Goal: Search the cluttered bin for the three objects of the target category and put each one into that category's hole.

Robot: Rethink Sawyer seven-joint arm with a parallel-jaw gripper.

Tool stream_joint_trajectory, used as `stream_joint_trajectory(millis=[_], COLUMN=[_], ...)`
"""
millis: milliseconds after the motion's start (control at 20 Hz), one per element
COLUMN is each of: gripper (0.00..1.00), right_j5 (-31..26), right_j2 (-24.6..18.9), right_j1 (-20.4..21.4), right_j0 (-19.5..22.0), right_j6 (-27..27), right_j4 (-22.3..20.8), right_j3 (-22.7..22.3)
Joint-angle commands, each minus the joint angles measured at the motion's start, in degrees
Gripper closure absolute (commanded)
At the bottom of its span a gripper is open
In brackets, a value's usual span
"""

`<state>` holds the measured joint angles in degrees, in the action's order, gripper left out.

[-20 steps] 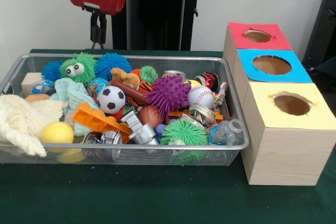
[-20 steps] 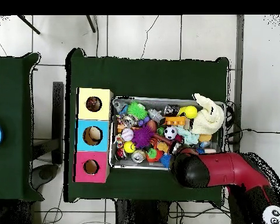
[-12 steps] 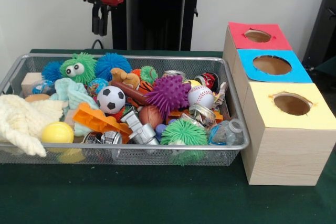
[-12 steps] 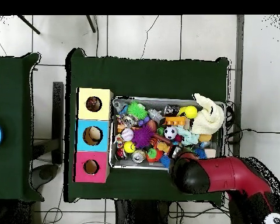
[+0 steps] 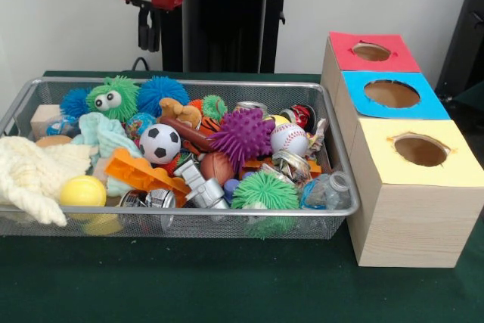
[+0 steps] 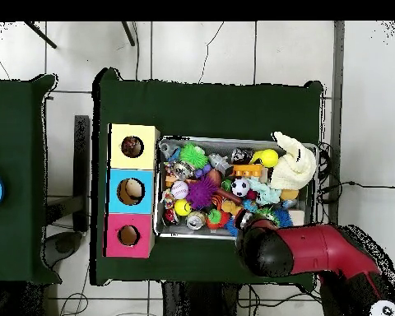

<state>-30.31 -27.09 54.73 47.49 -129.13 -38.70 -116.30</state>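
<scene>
Wire bin (image 5: 333, 158) full of mixed toys, beside three boxes with holes.
Red box (image 5: 370, 52), blue box (image 5: 391, 94) and yellow box (image 5: 418, 153) stand in a row, touching the bin's side.

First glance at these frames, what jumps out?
A wire bin crammed with bright toys: a purple spiky ball near the middle, a soccer ball beside it, and a green fuzzy toy with googly eyes toward the back. Next to the bin stands a wooden box with red, blue and yellow tops, each with a round hole. The gripper hangs above the bin's back edge, holding nothing.
</scene>
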Motion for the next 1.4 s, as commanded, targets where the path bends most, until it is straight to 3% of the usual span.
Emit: stream_joint_trajectory(millis=[50,350,750,1400], gripper=[1.0,1.0,1.0,1.0], right_j5=[2.79,3.95,4.29,1.51], right_j2=[-1.78,-1.18,-1.67,-3.39], right_j1=[-9.85,-15.54,-20.32,-21.41], right_j0=[-0.2,-1.14,-0.26,1.64], right_j6=[9.38,8.88,8.77,11.6], right_j4=[-8.04,-12.89,-15.5,-14.42], right_j3=[4.35,10.17,13.47,15.64])
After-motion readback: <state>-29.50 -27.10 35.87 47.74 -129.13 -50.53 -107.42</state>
